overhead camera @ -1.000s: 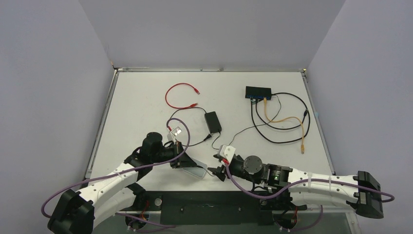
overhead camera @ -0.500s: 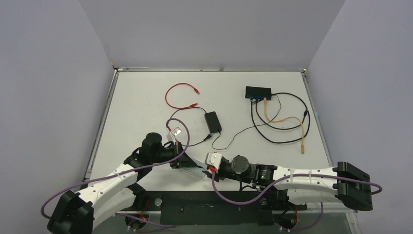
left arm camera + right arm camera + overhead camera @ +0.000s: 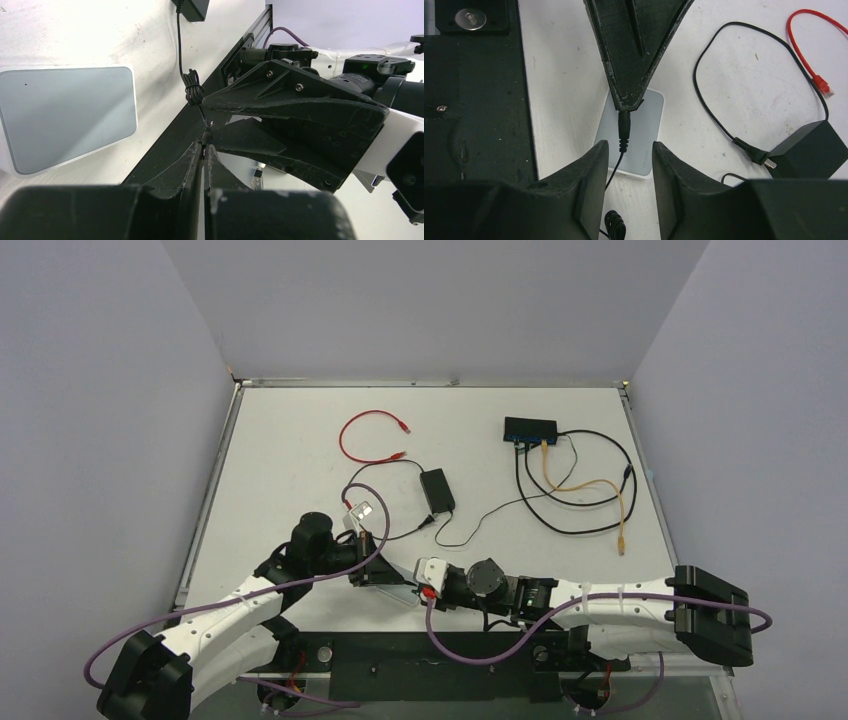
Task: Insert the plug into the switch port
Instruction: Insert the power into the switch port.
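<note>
Black and slim, the plug [image 3: 624, 127] is pinched at its tip end by the left gripper [image 3: 626, 102], whose jaws are closed tight on it above the near middle of the table [image 3: 290, 460]. A thin black lead [image 3: 178, 45] is seen running from the plug. The right gripper [image 3: 629, 146] is set facing the left one. Its jaws are partly open, with one finger on either side of the plug; a gap is visible on both sides and nothing is gripped. A light grey pad [image 3: 649, 117] is seen on the table directly below both grippers. The switch port [image 3: 530, 441] is found well apart, at the far right, in the blue-trimmed near face of the black switch box [image 3: 530, 426], where an orange cable [image 3: 622, 520] is plugged in. The adapter brick [image 3: 437, 489] is placed between pad and box, and a red cable [image 3: 365, 440] is looped to its far left.
</note>
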